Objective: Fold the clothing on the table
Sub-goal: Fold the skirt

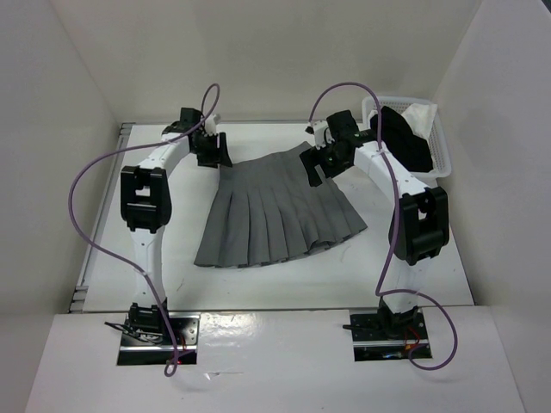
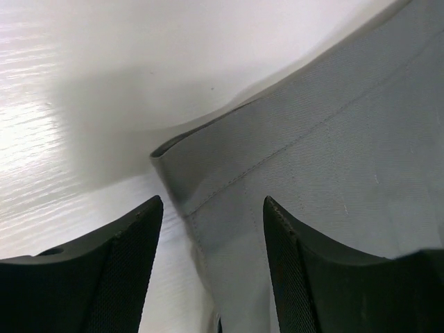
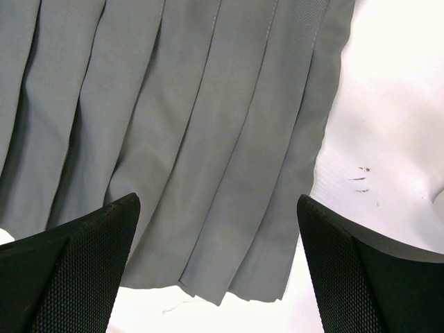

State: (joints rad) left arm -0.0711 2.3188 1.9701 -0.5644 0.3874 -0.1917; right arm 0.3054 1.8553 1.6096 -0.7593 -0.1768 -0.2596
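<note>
Skirt (image 1: pixel 275 211) is lying flat on the surface (image 1: pixel 284 288), waistband toward the far edge, nothing folded yet. Your left hand (image 2: pixel 211 205) is straddling the waistband corner, unclenched; your right hand (image 3: pixel 218 201) is hovering spread, empty.

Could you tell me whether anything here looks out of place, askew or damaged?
Nothing serious. The skirt lies flat but skewed on the table; a loose thread trails from its edge near the right gripper, and a few small dark marks dot the table beside it.
</note>
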